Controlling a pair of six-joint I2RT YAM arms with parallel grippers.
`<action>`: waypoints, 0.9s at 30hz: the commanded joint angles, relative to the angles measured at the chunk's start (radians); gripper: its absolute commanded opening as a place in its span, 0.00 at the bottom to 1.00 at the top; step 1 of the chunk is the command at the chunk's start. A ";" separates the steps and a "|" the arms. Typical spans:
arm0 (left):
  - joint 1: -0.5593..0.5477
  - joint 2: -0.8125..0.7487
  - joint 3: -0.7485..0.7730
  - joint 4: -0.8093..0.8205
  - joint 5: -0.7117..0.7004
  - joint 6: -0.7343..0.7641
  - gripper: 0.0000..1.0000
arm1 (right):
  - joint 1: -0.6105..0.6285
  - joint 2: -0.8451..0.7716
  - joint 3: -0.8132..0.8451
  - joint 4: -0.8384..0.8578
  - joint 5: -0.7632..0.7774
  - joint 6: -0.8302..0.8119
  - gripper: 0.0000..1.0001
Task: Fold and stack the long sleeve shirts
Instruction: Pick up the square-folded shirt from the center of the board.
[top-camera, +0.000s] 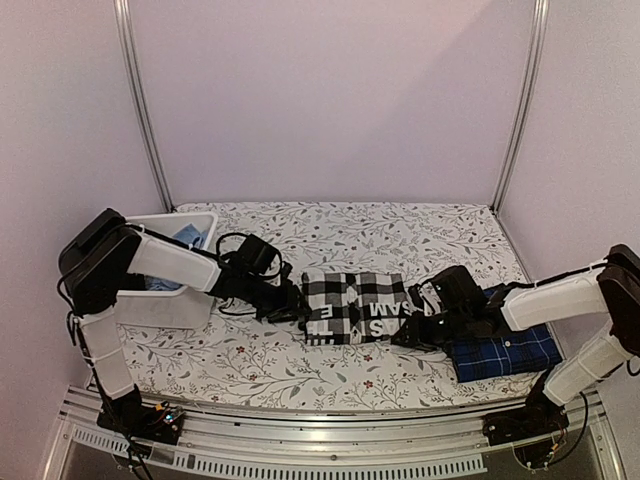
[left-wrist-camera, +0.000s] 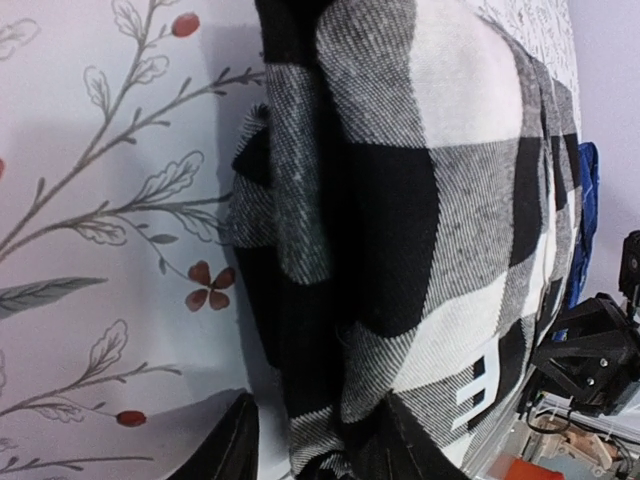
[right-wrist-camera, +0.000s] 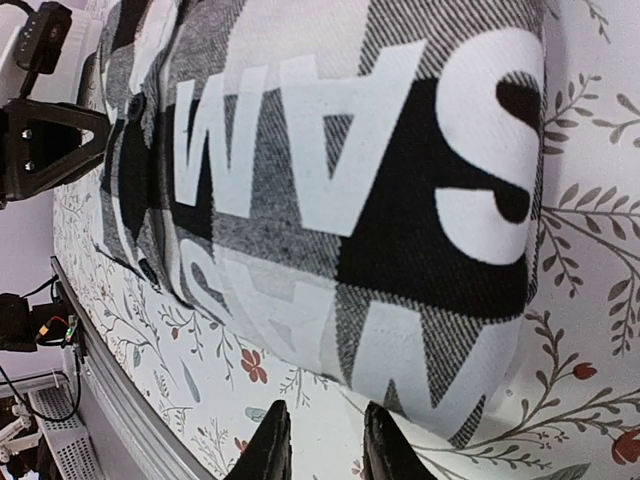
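Observation:
The black-and-white check long sleeve shirt (top-camera: 352, 305) lies folded mid-table, white letters showing on its near part (right-wrist-camera: 350, 150). The navy plaid shirt (top-camera: 505, 350) lies folded to its right, under the right arm. My left gripper (top-camera: 298, 300) is at the check shirt's left edge. In the left wrist view the left gripper (left-wrist-camera: 315, 450) is open, straddling the folded edge (left-wrist-camera: 300, 300): one finger (left-wrist-camera: 235, 445) rests on the tablecloth clear of the cloth, the other is over it. My right gripper (top-camera: 412, 335) (right-wrist-camera: 325, 450) is at the shirt's near right corner, narrowly open with only tablecloth between its fingers.
A white bin (top-camera: 165, 305) holding something blue (top-camera: 188, 235) stands at the left, behind the left arm. The table wears a floral cloth (top-camera: 350, 235). A metal rail (top-camera: 330, 445) runs along the near edge, and purple walls close in the sides and back.

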 joint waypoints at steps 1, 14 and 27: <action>-0.011 0.034 -0.047 0.076 0.024 -0.074 0.37 | -0.006 -0.084 0.008 -0.056 0.005 -0.001 0.24; -0.021 0.070 -0.065 0.172 0.070 -0.156 0.07 | -0.007 -0.172 0.097 -0.159 0.087 -0.035 0.26; -0.002 0.036 -0.038 0.100 0.055 -0.098 0.00 | -0.015 0.107 0.063 -0.008 0.117 -0.031 0.16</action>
